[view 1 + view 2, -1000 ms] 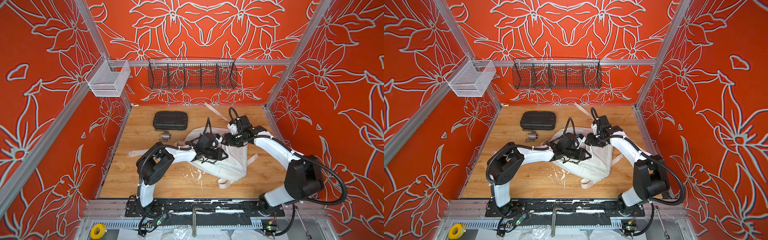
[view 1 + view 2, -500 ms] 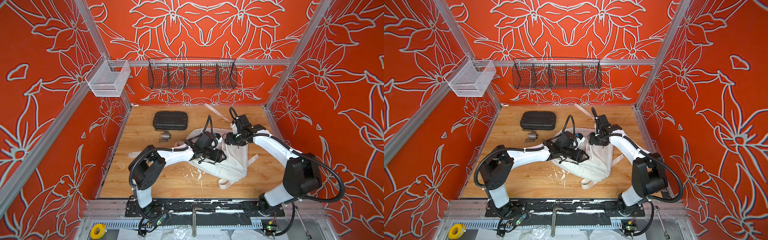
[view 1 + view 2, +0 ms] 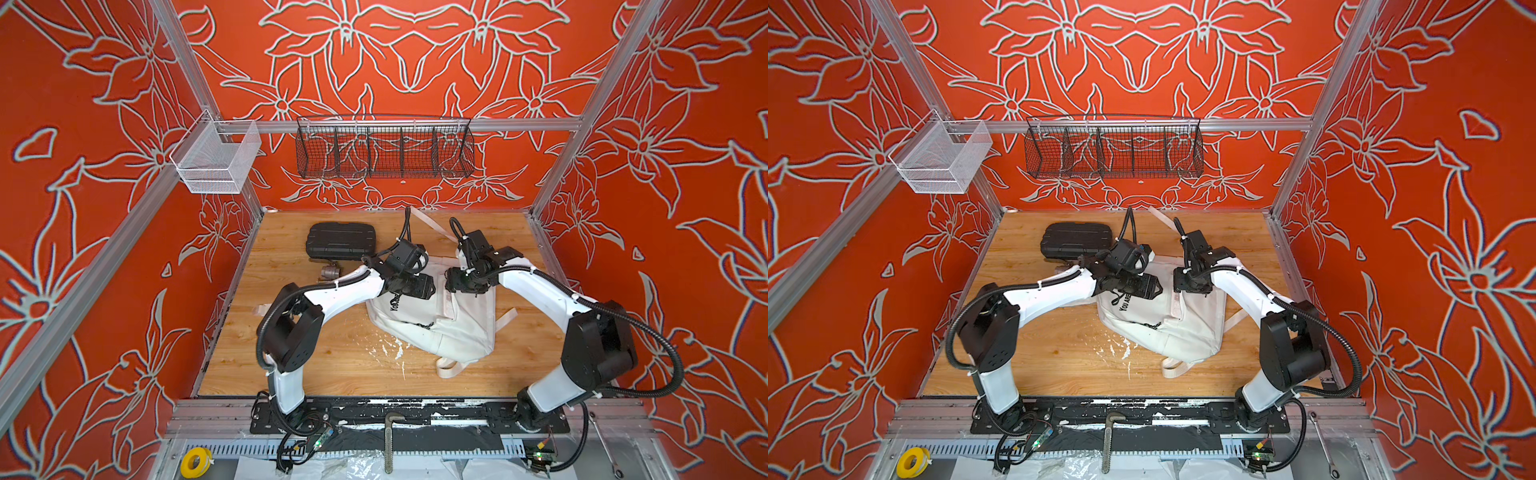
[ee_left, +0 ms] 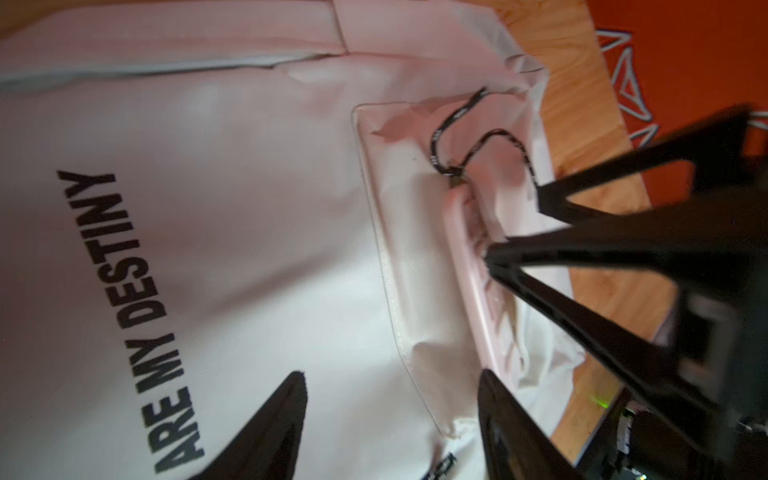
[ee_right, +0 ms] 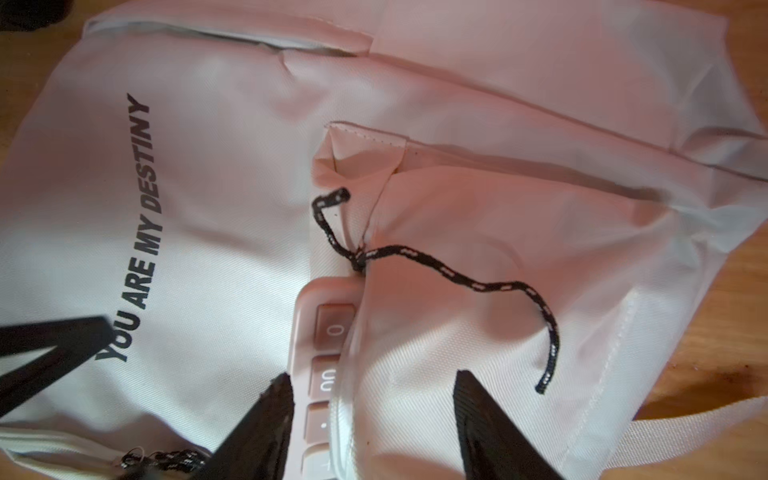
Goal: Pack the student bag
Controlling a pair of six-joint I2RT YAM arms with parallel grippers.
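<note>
The student bag (image 3: pixel 449 328) (image 3: pixel 1167 328) lies flat on the wooden table, a white backpack with its black "YOU ARE MY DESTINY" print facing up (image 4: pixel 249 208) (image 5: pixel 228 187). A pink calculator (image 5: pixel 324 353) (image 4: pixel 469 232) sits partly inside its front pocket, keys showing at the pocket mouth. A black zipper pull cord (image 5: pixel 457 278) trails over the pocket. My left gripper (image 3: pixel 430 289) (image 4: pixel 390 374) hovers open over the printed panel beside the pocket. My right gripper (image 3: pixel 451 284) (image 5: pixel 372 374) is open just above the pocket edge and the calculator, gripping nothing.
A black hard case (image 3: pixel 340 241) lies at the back left, with a small metal object (image 3: pixel 330 273) in front of it. A black wire basket (image 3: pixel 384 147) and a white mesh basket (image 3: pixel 216 160) hang on the walls. A bag strap (image 3: pixel 451 368) trails toward the front.
My left gripper has shifted a little toward the far side over the bag, and its elbow has swung left. The right arm has hardly moved.
</note>
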